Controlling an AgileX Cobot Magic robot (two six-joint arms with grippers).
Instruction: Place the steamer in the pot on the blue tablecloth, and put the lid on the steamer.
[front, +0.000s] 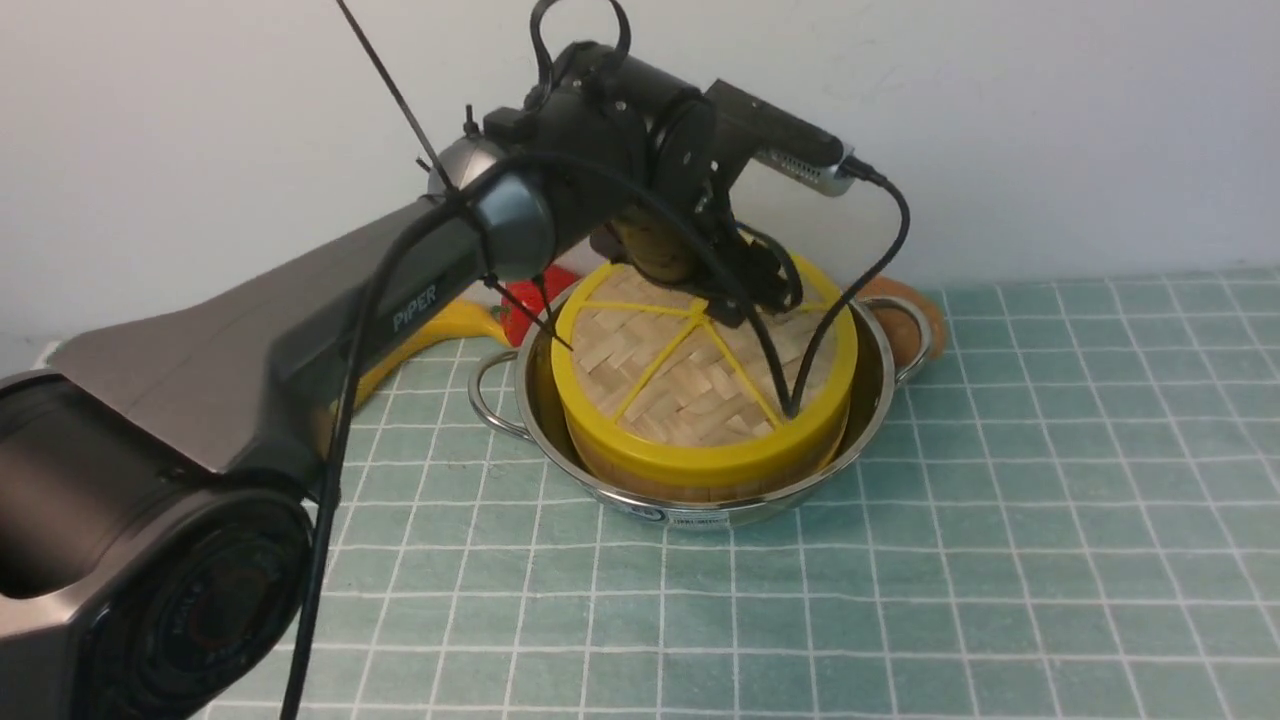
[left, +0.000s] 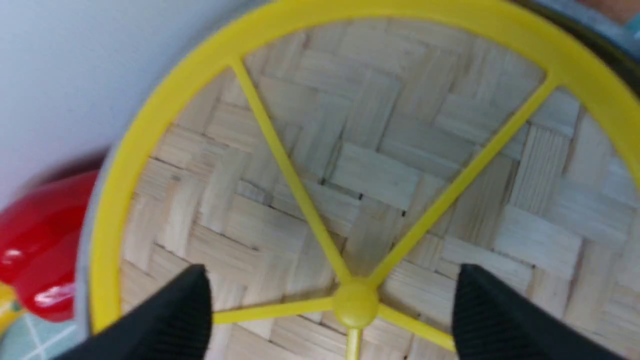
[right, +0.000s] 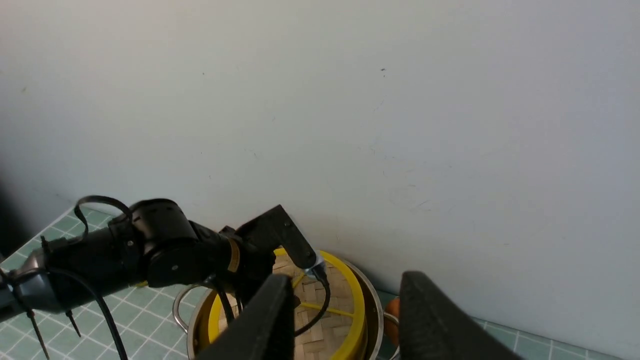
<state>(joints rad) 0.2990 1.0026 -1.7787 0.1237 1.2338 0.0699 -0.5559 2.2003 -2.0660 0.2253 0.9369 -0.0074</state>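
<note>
The shiny pot (front: 872, 398) stands on the blue tablecloth (front: 1000, 550). Inside it sits the steamer (front: 690, 491); only a strip of its wooden wall shows under the lid. The woven, yellow-rimmed lid (front: 690, 385) lies flat on top of the steamer. My left gripper (front: 750, 300) reaches over the lid's far side. In the left wrist view the lid (left: 380, 150) fills the picture, and the left gripper (left: 332, 272) is open, its black fingers standing wide on either side of the yellow hub (left: 356, 304). My right gripper (right: 346, 279) hangs high and open with nothing in it, the pot (right: 372, 305) well ahead of it.
A red object (front: 545, 290) and a yellow curved one (front: 440, 330) lie behind the pot on the left. An orange-brown round thing (front: 905, 320) sits behind the pot's right handle. The white wall (front: 1000, 130) stands close behind.
</note>
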